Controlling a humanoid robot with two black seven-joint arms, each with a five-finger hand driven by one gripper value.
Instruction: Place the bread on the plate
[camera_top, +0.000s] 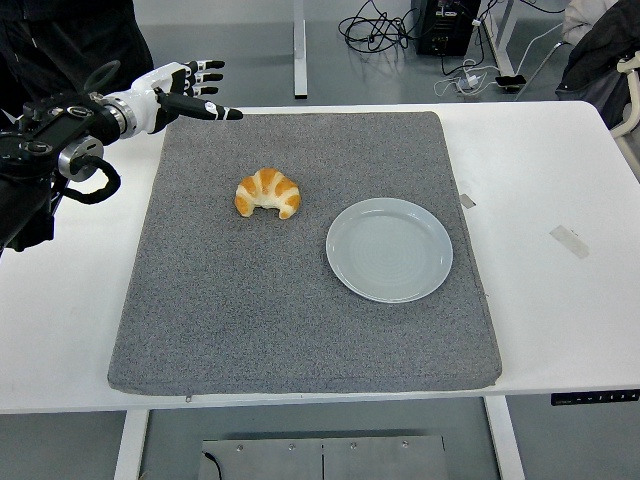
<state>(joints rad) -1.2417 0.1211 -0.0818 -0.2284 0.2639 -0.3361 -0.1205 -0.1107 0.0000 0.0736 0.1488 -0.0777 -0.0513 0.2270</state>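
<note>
my left hand: fingers spread, empty, well apart from golden crescent croissant
tip: i grip its middle gently
goal: round pale-grey plate

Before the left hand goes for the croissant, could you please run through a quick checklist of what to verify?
1. Croissant free on the grey mat, nothing on or against it: ok.
2. Plate bare and flat on the mat, right of the croissant, apart from it: ok.
3. Left hand open, holding nothing: ok.
4. Left hand over the croissant: not ok; it hovers at the mat's far left corner.
5. Path from croissant to plate unobstructed: ok.
6. Right hand clear of the work area: ok, out of view.
</note>
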